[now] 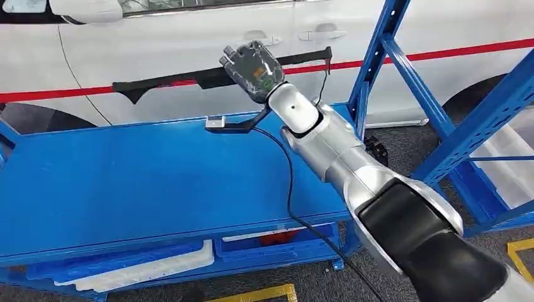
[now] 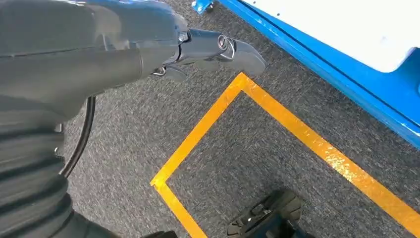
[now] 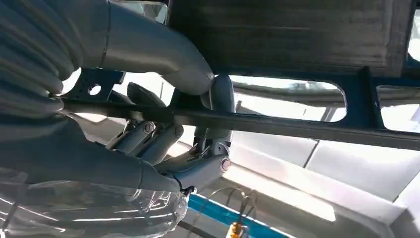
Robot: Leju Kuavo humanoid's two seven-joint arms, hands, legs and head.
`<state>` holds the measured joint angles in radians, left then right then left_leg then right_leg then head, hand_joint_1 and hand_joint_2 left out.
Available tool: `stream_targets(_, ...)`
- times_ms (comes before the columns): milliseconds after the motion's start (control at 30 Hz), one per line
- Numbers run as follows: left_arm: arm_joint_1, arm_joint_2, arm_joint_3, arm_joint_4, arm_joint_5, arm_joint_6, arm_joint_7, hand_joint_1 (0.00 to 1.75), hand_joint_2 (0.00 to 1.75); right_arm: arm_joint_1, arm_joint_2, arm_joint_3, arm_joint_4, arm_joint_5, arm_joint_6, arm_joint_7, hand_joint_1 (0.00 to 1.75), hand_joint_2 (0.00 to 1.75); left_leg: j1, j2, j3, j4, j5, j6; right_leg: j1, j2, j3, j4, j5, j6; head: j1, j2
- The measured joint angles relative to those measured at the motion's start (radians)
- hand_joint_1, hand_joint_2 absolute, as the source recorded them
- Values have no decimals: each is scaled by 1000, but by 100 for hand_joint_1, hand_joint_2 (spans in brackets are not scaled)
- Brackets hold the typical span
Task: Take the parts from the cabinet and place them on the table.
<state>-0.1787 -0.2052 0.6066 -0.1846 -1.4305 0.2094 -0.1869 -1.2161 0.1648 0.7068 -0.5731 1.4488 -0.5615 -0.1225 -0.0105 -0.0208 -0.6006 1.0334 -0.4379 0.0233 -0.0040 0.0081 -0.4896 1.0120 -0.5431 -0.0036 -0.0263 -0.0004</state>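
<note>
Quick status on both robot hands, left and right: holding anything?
Left robot hand: hangs over the floor, holding nothing; open or closed cannot be told.
Right robot hand: grips the long black part.

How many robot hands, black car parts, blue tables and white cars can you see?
Robot hands: 2, the right hand and the left hand
Long black parts: 1, the black trim part, held by the right hand
Blue tables: 1
White cars: 1
Total: 5

A white car (image 1: 157, 56) stands behind; yellow floor tape (image 2: 297, 134).
</note>
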Motion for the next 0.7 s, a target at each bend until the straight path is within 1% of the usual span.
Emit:
stream_targets(233, 10, 6, 10, 0, 10, -2, 6, 0, 175, 2, -62, -32, -181, -73, 63, -43, 175, 175, 0, 0, 0, 0, 0, 0, 0, 0, 0, 0, 0, 0, 0, 0)
stream_targets(333, 20, 10, 19, 0, 17, 2, 8, 0, 175, 10, -100, -39, -277, -125, 109, -61, 175, 175, 0, 0, 0, 0, 0, 0, 0, 0, 0, 0, 0, 0, 0, 0)
stream_targets(500, 41, 16, 32, 0, 35, 15, 9, 0, 175, 31, -173, -42, -452, -171, 190, -66, 175, 175, 0, 0, -1, 0, 0, 0, 0, 0, -1, 0, 0, 0, 0, 0)
stream_targets(633, 51, 18, 46, 0, 50, 27, -3, 0, 175, 41, -249, -41, -584, -216, 251, -67, 175, 175, -1, 0, -1, 0, 0, 0, -2, -1, -1, -1, 0, 0, 0, 0)
stream_targets(700, 52, 18, 51, 0, 55, 31, -10, 0, 175, 41, -296, -41, -646, -256, 278, -67, 175, 175, -1, -3, -1, 0, 0, 0, -2, -2, -1, -1, 0, 0, 0, 0)
